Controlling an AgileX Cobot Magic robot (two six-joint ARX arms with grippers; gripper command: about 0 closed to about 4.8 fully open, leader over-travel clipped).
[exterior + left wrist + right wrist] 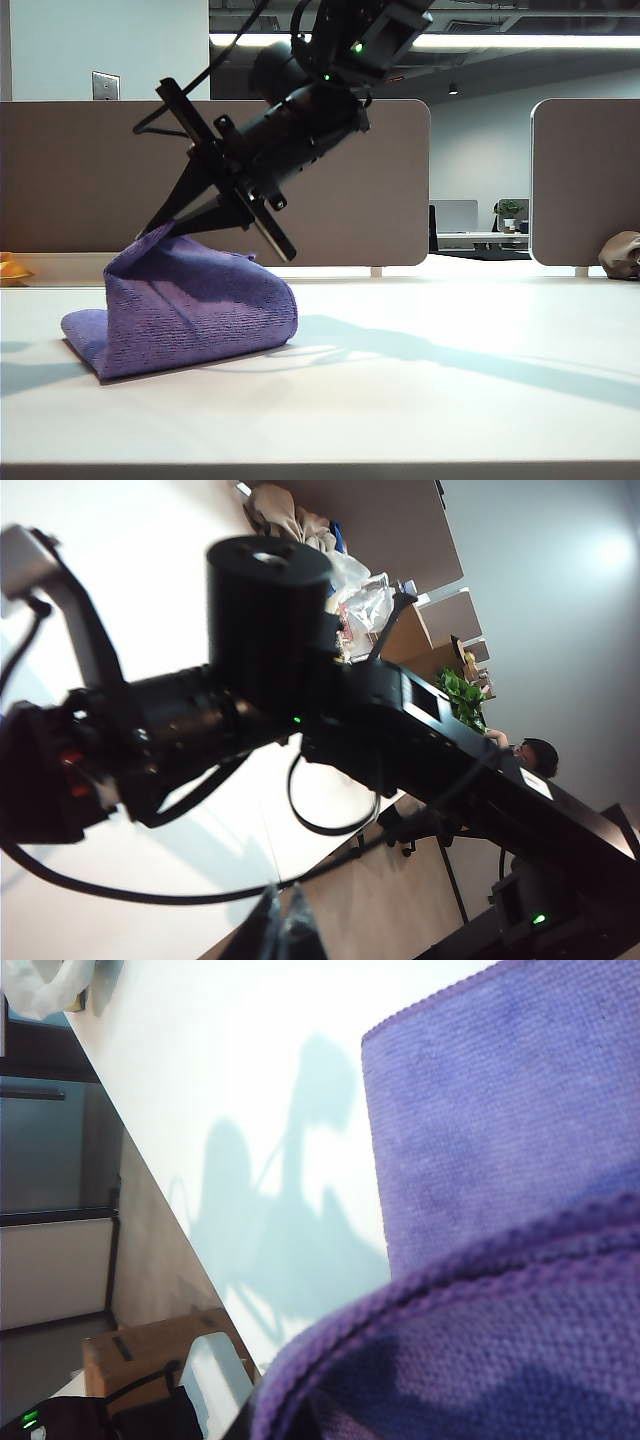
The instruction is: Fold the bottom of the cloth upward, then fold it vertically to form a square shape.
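The purple cloth lies on the left of the white table, one side lifted and curling over itself. My right gripper reaches across from the upper right and is shut on the raised corner of the cloth. In the right wrist view the cloth fills most of the frame, its hemmed edge draped over my right gripper and hiding most of the fingers. My left gripper is shut with nothing in it, held above the table and facing the right arm. It does not show in the exterior view.
A brown-grey lumpy object sits at the far right edge of the table. An orange item lies at the far left. Grey partitions stand behind the table.
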